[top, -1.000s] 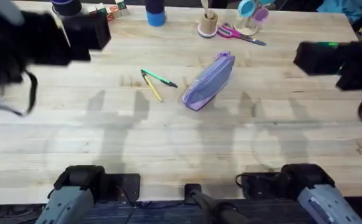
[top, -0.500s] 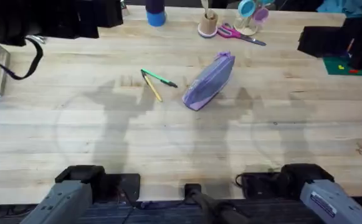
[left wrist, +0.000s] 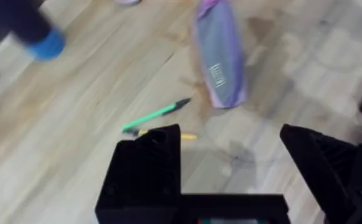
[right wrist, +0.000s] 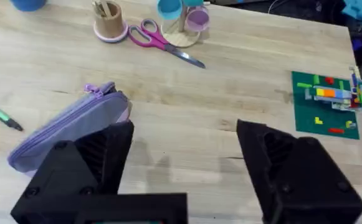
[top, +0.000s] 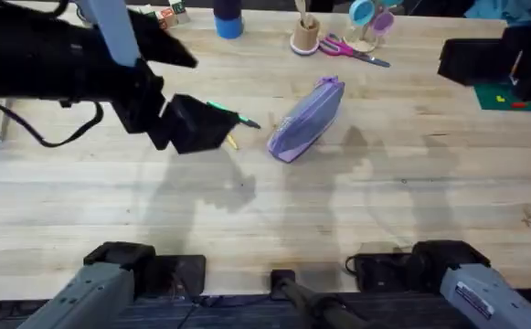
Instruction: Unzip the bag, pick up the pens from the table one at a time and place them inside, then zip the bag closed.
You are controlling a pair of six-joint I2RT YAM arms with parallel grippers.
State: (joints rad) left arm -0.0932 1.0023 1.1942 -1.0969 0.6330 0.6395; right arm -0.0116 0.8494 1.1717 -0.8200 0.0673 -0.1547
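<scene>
Near the middle of the table [top: 356,210] we find the bag [top: 303,122], a lavender pouch lying on its side. Its long axis runs diagonally, the near end toward the left arm's side and the far end, with the zipper pull, toward the back right. The zipper looks closed along its top. Just beside it on the left lie the pens: the green pen [left wrist: 156,114] points its dark tip at the bag, and the yellow pen [left wrist: 168,134] pokes out beside it. Our left gripper [left wrist: 230,155] hangs over the pens with fingers apart, holding nothing. Our right gripper [right wrist: 184,158] hovers at the back right of the table, fingers also spread wide. Behind the bag sit pink scissors [right wrist: 162,43] and a wooden cup [right wrist: 108,20], and far to its right a green brick plate [right wrist: 327,102].
</scene>
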